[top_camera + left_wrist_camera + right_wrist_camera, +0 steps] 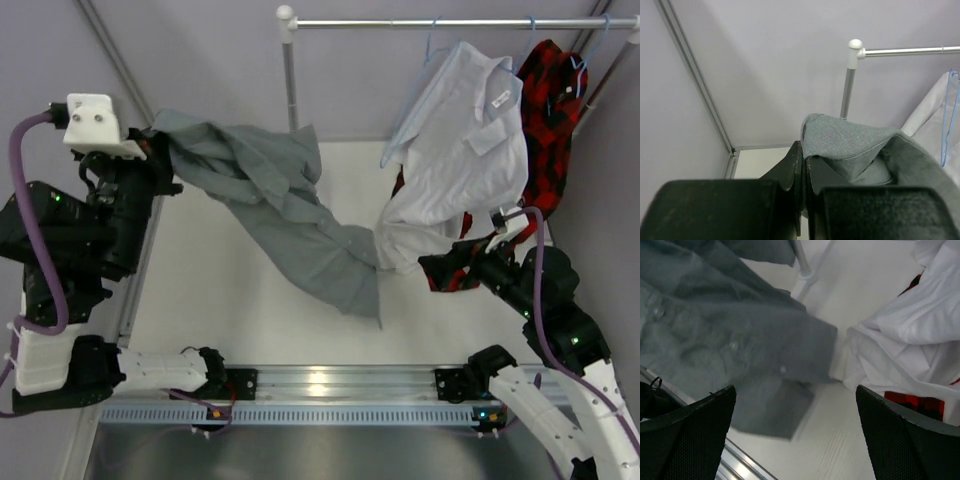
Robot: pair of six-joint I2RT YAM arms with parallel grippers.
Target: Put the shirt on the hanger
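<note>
Shirt (300, 225) over white table (200, 295), lilac walls (200, 60)

grey shirt (290, 215): soft matt cloth, fine weave; small buttons (733, 345) w/ slight sheen.
white shirt (460, 150): thin smooth cloth, matt.
plaid shirt (548, 130): red/black cloth.
rail (450, 22) over bench's far edge: bright polished metal, white plastic end cap (286, 14).
hanger (949, 120): thin light-blue wire, smooth.
bench (210, 300): white, matt, faint line grain; strip (330, 382) at near edge = shiny metal.
left claw (802, 165): smooth black plastic, semi-matt.
right claw (795, 390) pads (690, 440): black, fine dimpled texture.
</note>
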